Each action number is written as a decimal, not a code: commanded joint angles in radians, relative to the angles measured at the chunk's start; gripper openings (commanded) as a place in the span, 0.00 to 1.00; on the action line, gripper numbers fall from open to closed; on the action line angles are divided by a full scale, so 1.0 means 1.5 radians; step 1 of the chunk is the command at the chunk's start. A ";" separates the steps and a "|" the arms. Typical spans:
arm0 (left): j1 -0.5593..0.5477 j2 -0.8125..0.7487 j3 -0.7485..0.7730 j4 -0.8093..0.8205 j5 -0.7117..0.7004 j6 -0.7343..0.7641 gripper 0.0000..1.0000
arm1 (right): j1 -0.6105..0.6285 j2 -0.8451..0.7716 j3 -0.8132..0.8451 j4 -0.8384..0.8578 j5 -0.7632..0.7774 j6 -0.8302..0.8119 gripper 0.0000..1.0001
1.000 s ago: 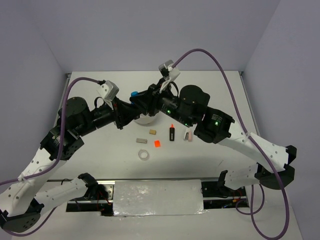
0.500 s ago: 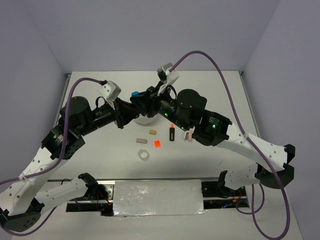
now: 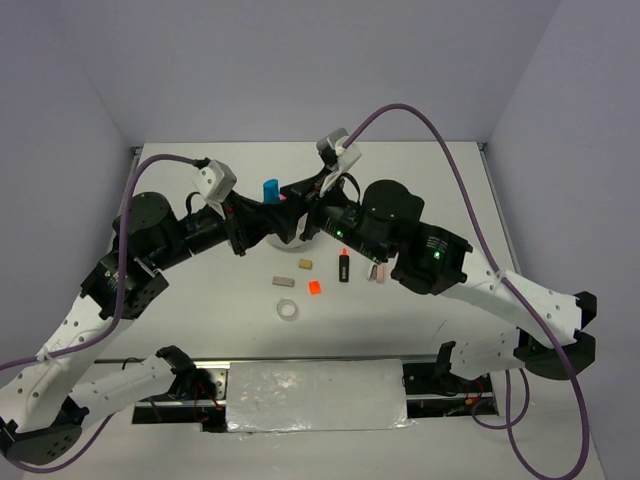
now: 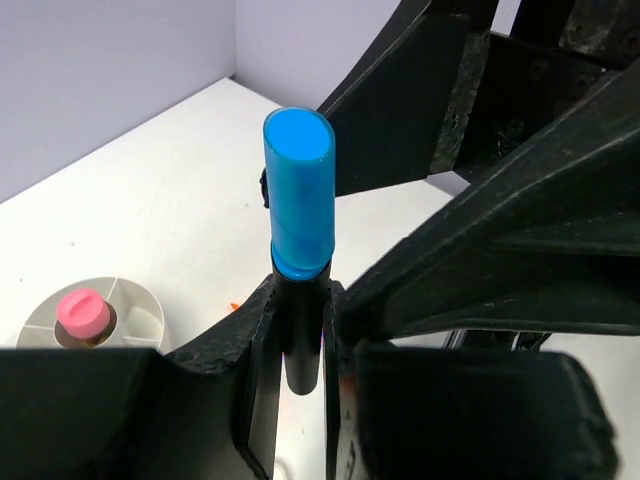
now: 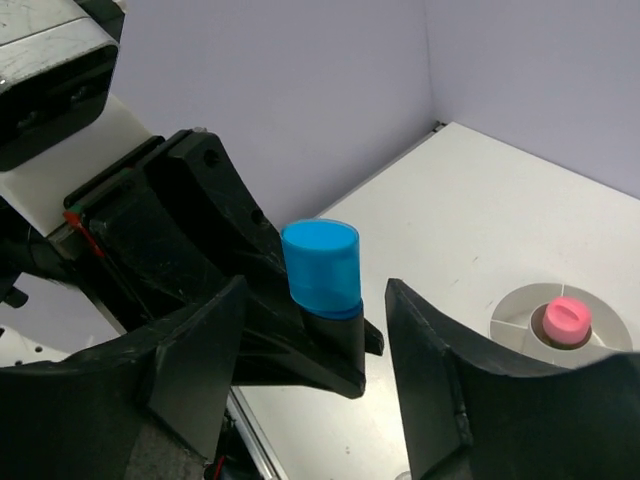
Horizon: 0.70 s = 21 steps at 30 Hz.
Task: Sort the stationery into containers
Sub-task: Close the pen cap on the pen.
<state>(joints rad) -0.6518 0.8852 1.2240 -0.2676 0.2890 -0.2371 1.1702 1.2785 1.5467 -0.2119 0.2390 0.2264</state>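
- The left end effector point(image 4: 300, 335) is clamped tight on the black barrel of the blue-capped marker point(image 4: 299, 190). It holds the marker upright, cap up, above the far middle of the worktop point(image 3: 420, 200).
- The right end effector point(image 5: 315, 292) stands partly open, one finger on each side of the cap, and grips nothing.
- Risk: those fingers sit close beside the cap, so a skewed retreat could clip it and twist the marker in the left grip.
- Risk: both wrists crowd together above the tub point(image 5: 515, 322), so either arm could bump the other.
- The tub holds a pink-capped tube point(image 5: 566, 318) standing near its centre; the other compartments in view look bare.
- Risk: a careless drop could strike that tube.
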 commanded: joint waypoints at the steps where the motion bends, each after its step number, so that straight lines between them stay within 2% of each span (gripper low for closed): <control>1: 0.003 -0.012 0.019 0.118 0.011 -0.002 0.00 | 0.009 -0.021 0.003 -0.050 -0.058 0.006 0.67; 3: 0.003 -0.019 0.014 0.122 0.007 -0.008 0.00 | 0.003 -0.032 -0.001 -0.041 -0.068 0.007 0.76; 5: 0.004 -0.021 0.017 0.122 0.008 -0.014 0.00 | -0.017 -0.042 0.002 -0.049 -0.091 0.012 0.96; 6: 0.004 -0.020 0.021 0.120 0.016 -0.017 0.00 | -0.025 -0.046 0.000 -0.053 -0.102 0.013 1.00; 9: 0.004 -0.009 0.036 0.109 0.045 -0.024 0.00 | -0.074 -0.079 -0.020 -0.040 -0.162 0.025 1.00; 10: 0.003 -0.005 0.041 0.107 0.053 -0.025 0.00 | -0.092 -0.090 -0.040 -0.027 -0.241 0.035 1.00; 12: 0.003 -0.001 0.045 0.100 0.084 -0.030 0.00 | -0.151 -0.117 -0.054 0.015 -0.334 0.058 1.00; 14: 0.004 0.006 0.049 0.095 0.113 -0.034 0.00 | -0.195 -0.119 -0.041 0.025 -0.443 0.065 1.00; 17: 0.004 0.019 0.057 0.086 0.192 -0.051 0.00 | -0.229 -0.097 0.003 0.026 -0.537 0.070 1.00; 21: 0.004 0.041 0.057 0.087 0.302 -0.077 0.00 | -0.236 -0.061 0.071 0.025 -0.604 0.067 1.00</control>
<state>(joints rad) -0.6495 0.9298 1.2739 -0.1799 0.5705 -0.3115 0.8234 1.1606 1.5669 -0.2321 -0.4923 0.3176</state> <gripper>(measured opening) 0.274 0.996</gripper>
